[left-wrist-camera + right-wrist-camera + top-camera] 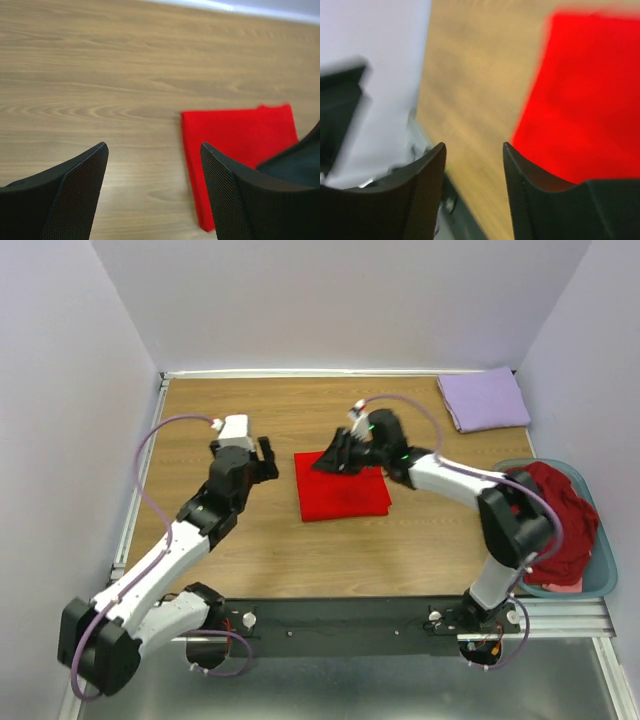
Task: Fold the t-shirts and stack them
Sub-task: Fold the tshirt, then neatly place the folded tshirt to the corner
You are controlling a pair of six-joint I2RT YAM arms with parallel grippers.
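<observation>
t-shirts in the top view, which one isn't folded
The dark maroon cloth heaped in the teal basket: crumpled, while the bright red shirt mid-table and the lavender shirt at the far right lie flat and folded.

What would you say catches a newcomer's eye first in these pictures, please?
The bright red t-shirt, folded into a neat square, lies mid-table on the wooden table, with the right tool open over its far edge and the left tool open to its left, apart from it. A folded lavender t-shirt sits in the far right corner, and a heap of maroon t-shirts fills the teal basket at the right edge.
</observation>
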